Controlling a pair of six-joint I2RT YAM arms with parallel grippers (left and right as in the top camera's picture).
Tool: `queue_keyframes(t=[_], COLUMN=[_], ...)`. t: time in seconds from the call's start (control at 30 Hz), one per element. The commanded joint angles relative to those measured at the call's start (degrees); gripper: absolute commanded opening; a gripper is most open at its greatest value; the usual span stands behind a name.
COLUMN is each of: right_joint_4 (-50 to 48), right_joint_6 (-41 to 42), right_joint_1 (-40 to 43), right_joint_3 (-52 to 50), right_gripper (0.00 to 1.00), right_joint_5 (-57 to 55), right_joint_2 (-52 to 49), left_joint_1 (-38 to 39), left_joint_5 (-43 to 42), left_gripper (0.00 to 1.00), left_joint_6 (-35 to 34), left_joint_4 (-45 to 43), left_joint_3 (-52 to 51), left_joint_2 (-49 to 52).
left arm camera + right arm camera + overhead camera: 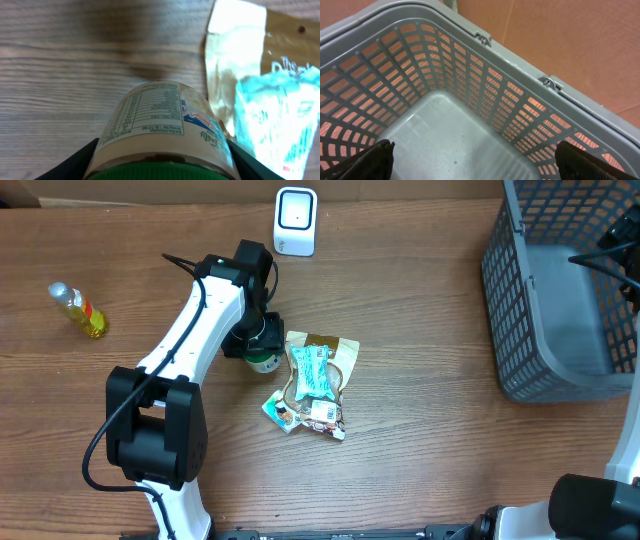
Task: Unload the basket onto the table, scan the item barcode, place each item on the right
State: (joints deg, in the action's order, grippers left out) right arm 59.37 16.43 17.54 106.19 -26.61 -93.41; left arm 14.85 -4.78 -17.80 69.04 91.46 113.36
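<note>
A jar (159, 129) with a green lid and a pale printed label is held just above the wooden table, next to a heap of snack packets (315, 380). My left gripper (160, 157) holds it from above, one black finger pressed to each side just below the lid; the overhead view shows that gripper (256, 342) covering most of the jar (266, 363). The white barcode scanner (295, 221) stands at the table's far edge, some way beyond the jar. My right gripper (475, 160) hangs open over the grey basket (485, 80), nothing between its fingers.
A cream packet (232, 60) and a turquoise one (277, 120) lie just right of the jar. A small bottle of yellow liquid (80, 310) lies at the far left. The grey basket (530, 310) fills the right end of the table.
</note>
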Motion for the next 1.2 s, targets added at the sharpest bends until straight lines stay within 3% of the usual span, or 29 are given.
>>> queue_keyframes(t=[0.0,0.1,0.27,0.5,0.7,0.77,0.93,1.17], right_joint_4=[-0.3,-0.3,-0.3,-0.3,-0.3,-0.3,-0.3,-0.3], right_joint_6=[-0.2,-0.2,-0.2,-0.2,-0.2,-0.2,-0.2,-0.2], right_joint_1=[0.0,0.0,0.0,0.0,0.0,0.0,0.0,0.0], right_joint_3=[0.3,0.3,0.3,0.3,0.3,0.3,0.3,0.3], right_gripper=[1.0,1.0,1.0,1.0,1.0,1.0,1.0,1.0], right_joint_5=[-0.8,-0.8,-0.8,-0.8,-0.8,-0.8,-0.8,-0.8], right_joint_2=[0.1,0.1,0.1,0.1,0.1,0.1,0.1,0.1], left_joint_1=[-0.3,-0.3,-0.3,-0.2,-0.2,-0.2,-0.2,-0.2], left_joint_5=[-3.1,-6.3,-18.3,-32.9,-41.7,-44.0,-48.0,-49.6], left_gripper=[0.53,0.5,0.48,0.34,0.32,0.27,0.04,0.04], left_joint_6=[1.5,1.5,0.8,-6.0,-8.6,-8.6,-8.6,-8.6], left_joint_4=[2.1,6.4,13.1,18.8,22.5,24.0,26.6,27.8], left_joint_3=[1.6,1.6,1.6,1.6,1.6,1.6,1.6,1.6], left_joint_2=[-2.1,-2.1,-2.1,-2.1,-2.1,-2.1,-2.1,-2.1])
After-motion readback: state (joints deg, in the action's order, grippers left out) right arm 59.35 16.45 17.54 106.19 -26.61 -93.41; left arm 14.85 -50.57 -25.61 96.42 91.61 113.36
